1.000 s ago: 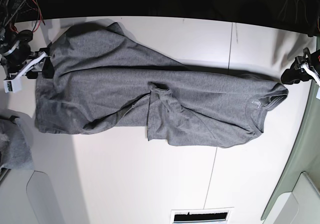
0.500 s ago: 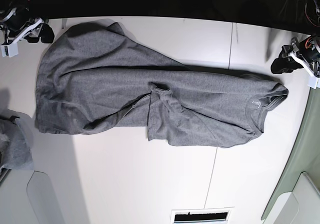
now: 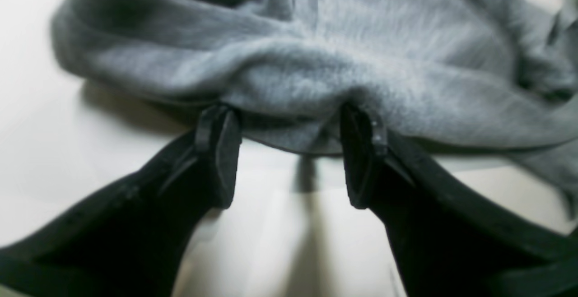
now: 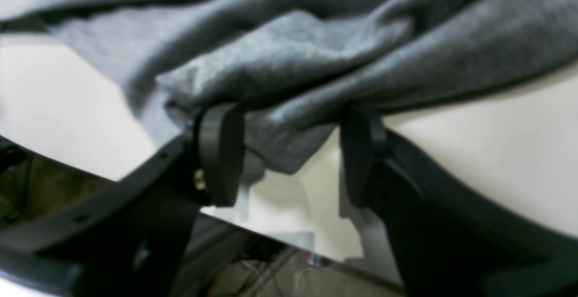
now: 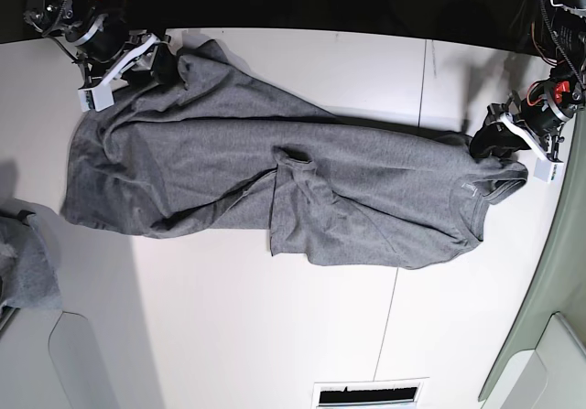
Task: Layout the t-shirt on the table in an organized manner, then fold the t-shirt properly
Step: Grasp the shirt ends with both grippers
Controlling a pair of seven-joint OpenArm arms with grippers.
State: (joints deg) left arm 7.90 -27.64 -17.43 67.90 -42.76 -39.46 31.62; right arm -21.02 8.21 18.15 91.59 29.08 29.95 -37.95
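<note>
While the shirt (image 5: 275, 189) lies spread on the table (image 5: 275, 336), both grippers stand partly open: left gripper (image 3: 289, 152) fingertips touch a shirt fold; right gripper (image 4: 289, 152) straddles a hem corner, ungripped.

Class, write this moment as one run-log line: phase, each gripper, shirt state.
phase: layout | left gripper: open at t-shirt edge | right gripper: open at shirt edge | shirt: bunched on table, unfolded
</note>
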